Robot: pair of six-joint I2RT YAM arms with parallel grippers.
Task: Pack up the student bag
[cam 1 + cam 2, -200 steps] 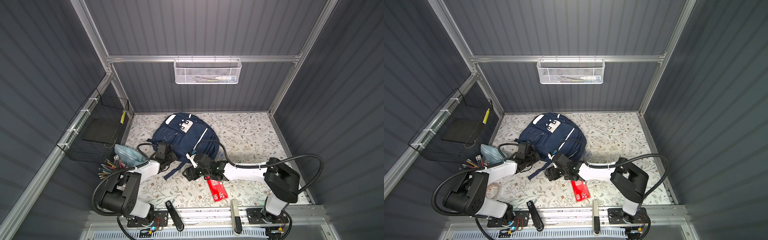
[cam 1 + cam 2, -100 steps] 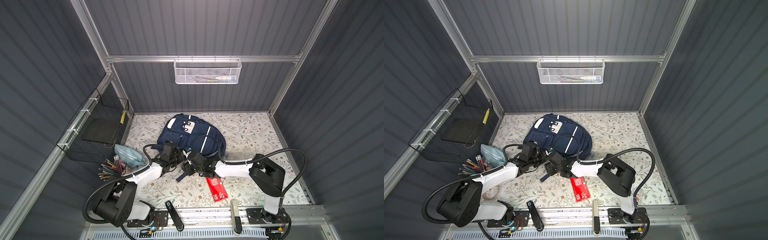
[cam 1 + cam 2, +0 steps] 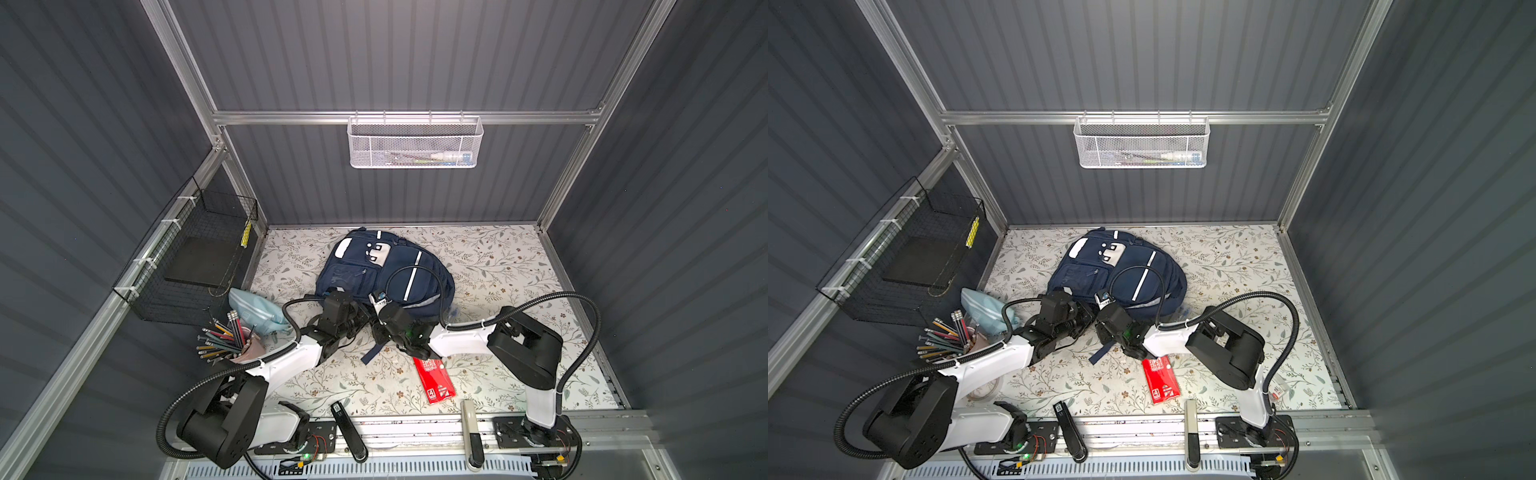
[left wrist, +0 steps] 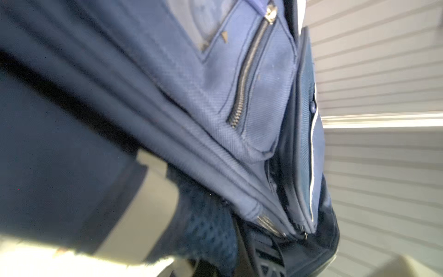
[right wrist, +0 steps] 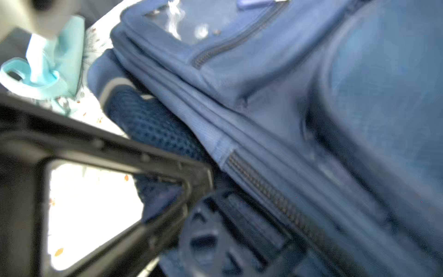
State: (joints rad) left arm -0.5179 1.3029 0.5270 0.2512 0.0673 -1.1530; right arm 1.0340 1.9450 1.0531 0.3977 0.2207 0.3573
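Both top views showed the whole table (image 3: 498,266) with its flower-pattern cover. The student bag (image 3: 374,274) lay in the middle toward the back wall, front side up. The left claw (image 3: 359,321) and the right claw (image 3: 377,332) met at its near edge, just beside each other.

The left wrist view showed the bag from very near – a front pocket with a metal zipper (image 4: 244,79) and blue mesh under the edge. The left claw was fully closed, but whether it pinched fabric could not be told. The right wrist view was blurred. Its black fingers (image 5: 115,153) stood at the mesh part of the bag, and I could not tell how far apart they were or if they held something. This view also caught the light-blue pouch (image 5: 64,55).

In a top view a clear ring (image 3: 984,388), perhaps a roll of tape, lay beside the left arm.

By count there was one bag, one pouch, one red booklet (image 3: 434,380), one cup of pencils (image 3: 220,338) – too many to count – and two baskets: a white one (image 3: 415,143) on the back wall and a black wire one (image 3: 187,266) on the left wall.

A dark blue strap (image 3: 372,355) lay on the table near the claws. The right arm partly covered the booklet's far end.
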